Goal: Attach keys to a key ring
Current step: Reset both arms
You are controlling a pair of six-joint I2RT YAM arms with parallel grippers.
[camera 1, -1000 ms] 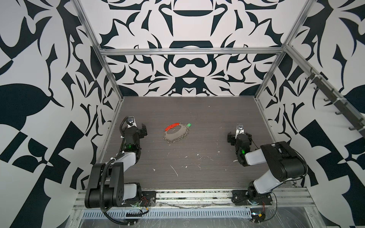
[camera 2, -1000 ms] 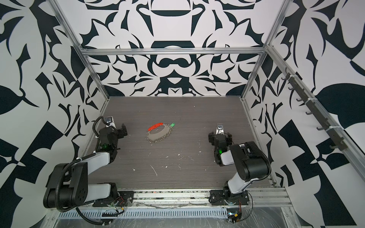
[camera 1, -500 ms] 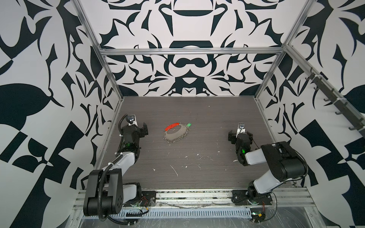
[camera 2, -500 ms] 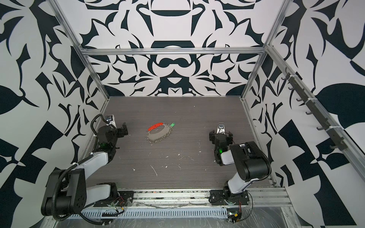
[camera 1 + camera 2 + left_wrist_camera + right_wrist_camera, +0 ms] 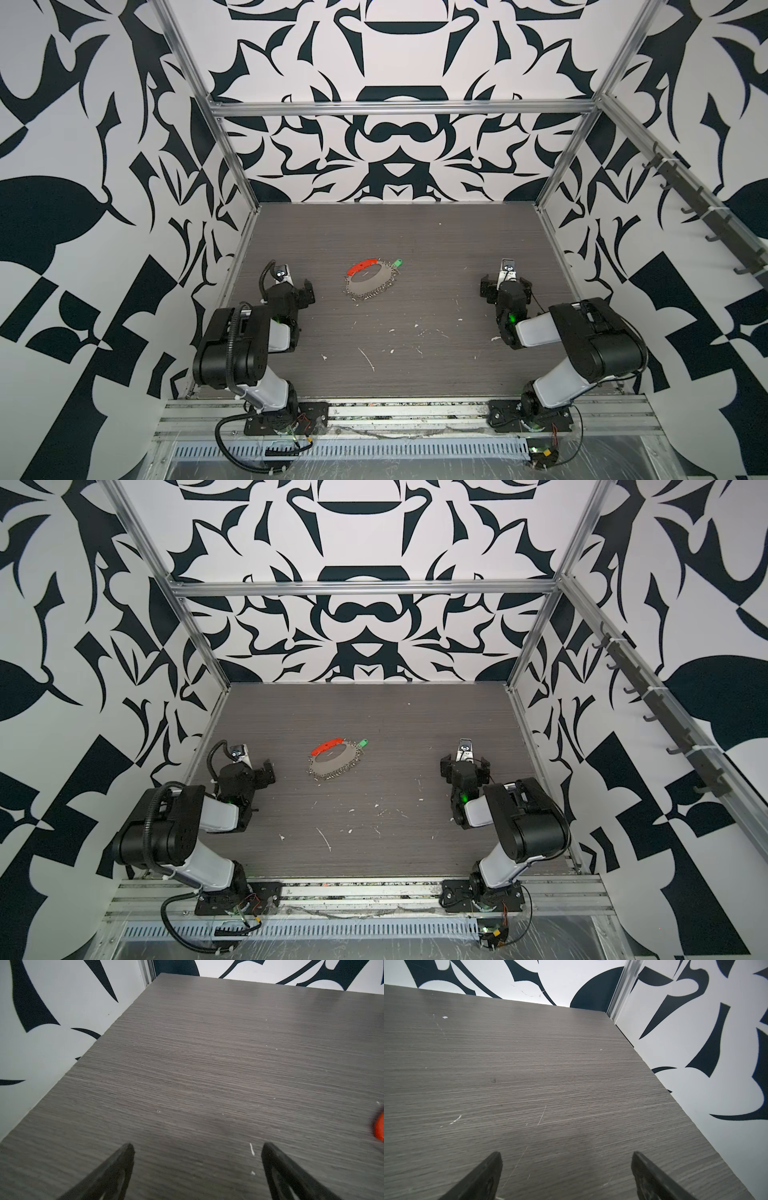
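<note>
The key ring [image 5: 369, 281] [image 5: 333, 763], an oval wire loop fringed with small silver rings and with a red segment [image 5: 362, 266] on its far-left side, lies flat on the table's middle. The green key [image 5: 397, 262] [image 5: 363, 742] lies touching the ring's far-right end. My left gripper [image 5: 300, 287] [image 5: 196, 1147] hovers low to the left of the ring, open and empty. In the left wrist view only the ring's red tip [image 5: 379, 1128] shows at the frame's edge. My right gripper [image 5: 505, 285] [image 5: 565, 1156] stays open and empty near the right wall, far from the ring.
White flecks and scratches [image 5: 368, 358] dot the grey wood table [image 5: 415, 232]. Patterned walls on aluminium posts [image 5: 232, 166] enclose three sides. A rail of hooks [image 5: 706, 208] runs along the right wall. Both arm bases sit on the front rail [image 5: 407, 409].
My left arm's elbow has risen and swung forward, and its gripper has shifted slightly toward the ring. The right arm has barely moved. Both grippers stay open.
</note>
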